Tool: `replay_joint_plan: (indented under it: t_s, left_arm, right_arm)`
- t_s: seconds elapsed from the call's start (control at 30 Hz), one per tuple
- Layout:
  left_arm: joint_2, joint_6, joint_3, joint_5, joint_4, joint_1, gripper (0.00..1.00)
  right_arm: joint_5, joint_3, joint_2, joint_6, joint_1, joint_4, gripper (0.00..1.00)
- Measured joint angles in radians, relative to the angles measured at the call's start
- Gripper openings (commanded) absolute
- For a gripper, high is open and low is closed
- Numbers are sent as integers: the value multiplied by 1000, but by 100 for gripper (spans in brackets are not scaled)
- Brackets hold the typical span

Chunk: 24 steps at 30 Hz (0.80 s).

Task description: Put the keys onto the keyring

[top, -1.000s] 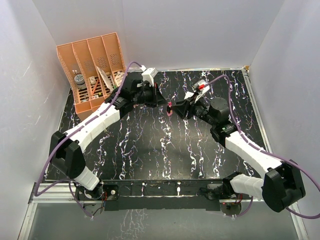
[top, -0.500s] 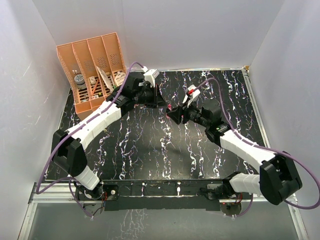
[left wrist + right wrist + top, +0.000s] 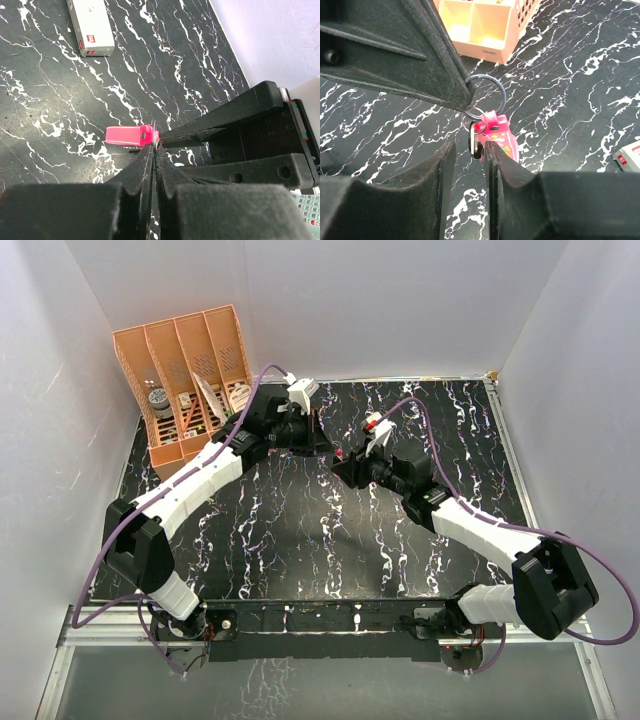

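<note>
Change: right gripper (image 3: 470, 150) swung in close to left gripper (image 3: 155, 145), its jaws narrowing.
Left jaws: clamped on keyring (image 3: 498, 132), held aloft.
Right jaws: stood apart, straddling key (image 3: 475, 142).
Meaning: threading looked imminent.

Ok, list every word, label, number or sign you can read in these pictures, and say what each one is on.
No text can be read in any view.
White box: small red labels with pale marks, too blurred to read.
Keyring: the pink tag has tiny yellow and green marks, not legible as text.
Orange organizer: a faint mark on the front wall, too small to read.
</note>
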Motion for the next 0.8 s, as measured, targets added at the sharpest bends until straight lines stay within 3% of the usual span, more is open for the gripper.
replay_joint_plan:
  t_s: [0.23,0.8]
  left_arm:
    - [0,0,0,0,-8,0,0]
    - [0,29,4,-4,-71,0,0]
  right_arm:
    - [50,3,0,-6,0,1,10]
    - [148,4,0,-69,12,-32,1]
